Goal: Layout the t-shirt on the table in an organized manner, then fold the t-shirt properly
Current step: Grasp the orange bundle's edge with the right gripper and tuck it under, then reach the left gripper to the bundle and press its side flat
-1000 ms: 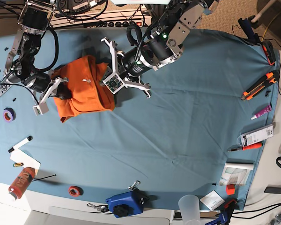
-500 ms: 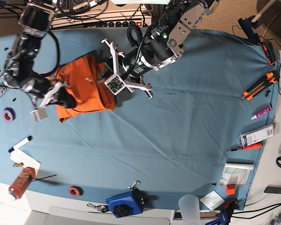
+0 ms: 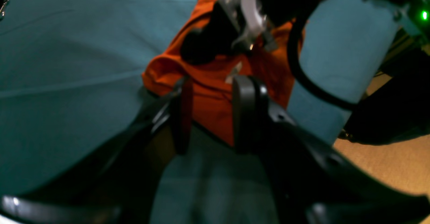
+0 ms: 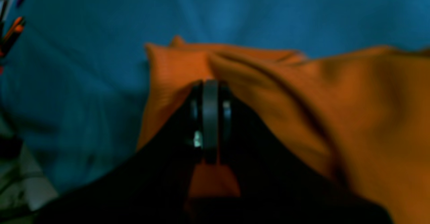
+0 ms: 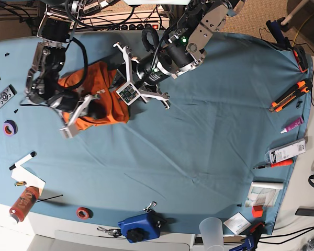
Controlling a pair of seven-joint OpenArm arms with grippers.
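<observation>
Base view: the t-shirt (image 5: 97,99) is seen as a bunched orange heap on the table (image 5: 209,141), toward the table's far edge and well off to one side of its middle. No flat layout is reached; sleeves and hem cannot be told apart, and a small white tag (image 3: 235,72) shows on top of the heap. Spreading is judged barely begun, and all folding is left.

Right gripper (image 4: 210,93): fingers pressed shut on nothing, moving above the t-shirt. Left gripper (image 3: 215,116): fingers parted to a middling gap, nothing held between them, poised well above the heap, cloth seen beyond the gap.

Open room: a wide bare stretch of table lies on the side of the t-shirt away from the right arm, enough for a full spread by the look of it. Clutter is kept to the table's margins: purple tape roll (image 5: 9,127), marker (image 5: 22,160), blue tool (image 5: 140,227), orange cutters (image 5: 290,95). The far table edge lies near the heap, so pulling toward the table's middle is judged safer.
</observation>
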